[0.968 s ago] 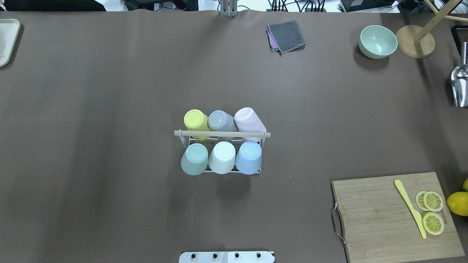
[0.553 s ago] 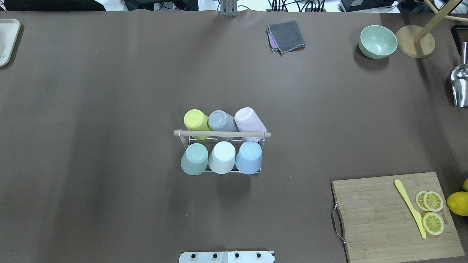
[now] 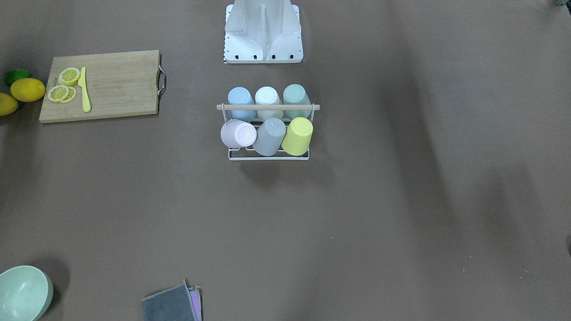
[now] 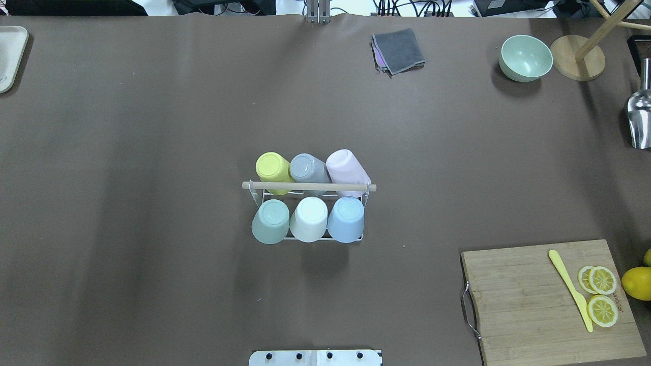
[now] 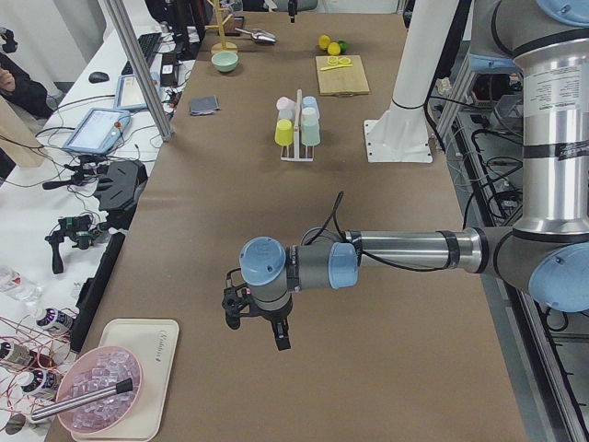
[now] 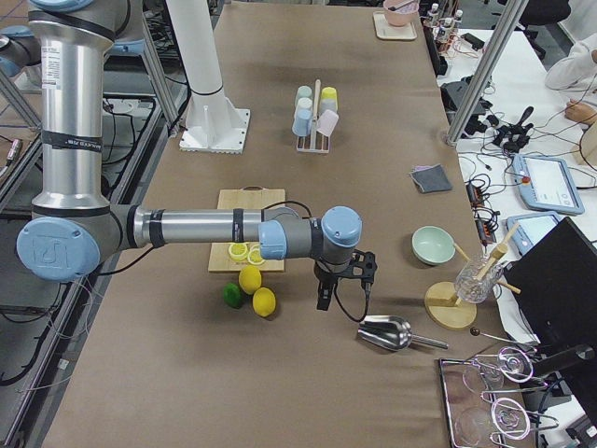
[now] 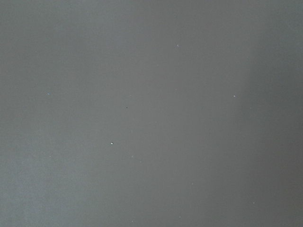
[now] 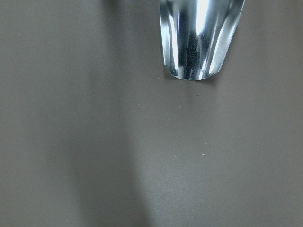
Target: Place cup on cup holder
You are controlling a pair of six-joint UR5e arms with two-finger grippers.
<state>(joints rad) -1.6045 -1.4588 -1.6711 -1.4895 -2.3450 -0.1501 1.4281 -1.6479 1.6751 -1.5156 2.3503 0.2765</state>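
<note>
Hovering near opposite table ends, my left gripper (image 5: 256,330) and right gripper (image 6: 343,285) appear only in side views, both open and holding nothing; the cup holder (image 4: 309,186) stands mid-table bearing six upturned cups (image 4: 311,217); my right wrist view shows a metal scoop (image 8: 201,38); the cutting board (image 4: 529,295) stamp is illegible.
</note>
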